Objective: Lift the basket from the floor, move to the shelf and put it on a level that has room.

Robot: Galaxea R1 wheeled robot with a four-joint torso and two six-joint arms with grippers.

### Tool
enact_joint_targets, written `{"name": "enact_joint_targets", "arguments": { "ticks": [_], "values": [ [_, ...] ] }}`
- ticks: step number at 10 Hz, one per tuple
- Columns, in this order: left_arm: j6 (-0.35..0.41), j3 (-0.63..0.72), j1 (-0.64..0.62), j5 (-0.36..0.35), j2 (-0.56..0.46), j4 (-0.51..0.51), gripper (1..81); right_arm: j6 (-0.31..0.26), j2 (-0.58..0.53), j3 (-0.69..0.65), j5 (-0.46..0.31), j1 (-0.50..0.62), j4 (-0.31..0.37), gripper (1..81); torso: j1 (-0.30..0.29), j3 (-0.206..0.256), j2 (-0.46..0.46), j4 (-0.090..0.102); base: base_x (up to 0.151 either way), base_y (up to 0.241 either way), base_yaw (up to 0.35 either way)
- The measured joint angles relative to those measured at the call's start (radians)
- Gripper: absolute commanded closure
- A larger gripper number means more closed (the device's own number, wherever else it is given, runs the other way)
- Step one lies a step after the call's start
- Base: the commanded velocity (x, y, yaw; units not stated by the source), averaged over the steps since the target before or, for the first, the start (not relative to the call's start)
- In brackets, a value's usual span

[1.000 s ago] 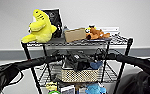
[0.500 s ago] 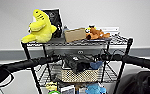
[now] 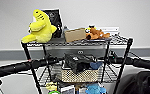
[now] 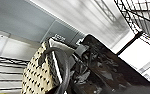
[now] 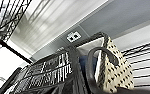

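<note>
Basket (image 3: 78, 75) on the shelf's (image 3: 126, 55) second wire tier (image 3: 110, 75), black bag (image 3: 77, 62) and blue item (image 3: 95, 65) inside. I see my left arm (image 3: 21, 66) and right arm (image 3: 138, 62) reaching in from either side at the basket's ends; whether either gripper is open or clamped, I cannot tell. Above: yellow plush toy (image 3: 39, 27), cardboard box (image 3: 75, 35), orange plush (image 3: 97, 33). Below: cluttered items (image 3: 92, 88). Corner posts flank both arms. Wrist views show basket weave (image 4: 37, 75) (image 5: 116, 70) close by.

Even, soft indoor light, pale wall (image 3: 131, 15) bright without glare, faint shadows beneath the shelf (image 3: 76, 42), all views blurred, wrist views strongly skewed.
</note>
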Motion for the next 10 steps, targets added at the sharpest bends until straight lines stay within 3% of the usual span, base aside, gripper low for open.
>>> {"name": "enact_joint_targets", "arguments": {
  "ticks": [7, 10],
  "values": [
    [0.004, 0.263, 0.057, -0.033, -0.263, 0.0, 1.0, 0.0, -0.286, 0.332, 0.074, -0.08, 0.0, 1.0, 0.0, 0.0, 0.0, 0.0, 0.0, 0.0, 0.0],
    [0.011, 0.359, 0.159, -0.069, -0.352, 0.001, 1.0, 0.001, -0.427, 0.481, 0.109, -0.113, 0.004, 1.0, -0.001, 0.001, -0.001, 0.0, 0.0, 0.0, 0.0]
  ]
}}
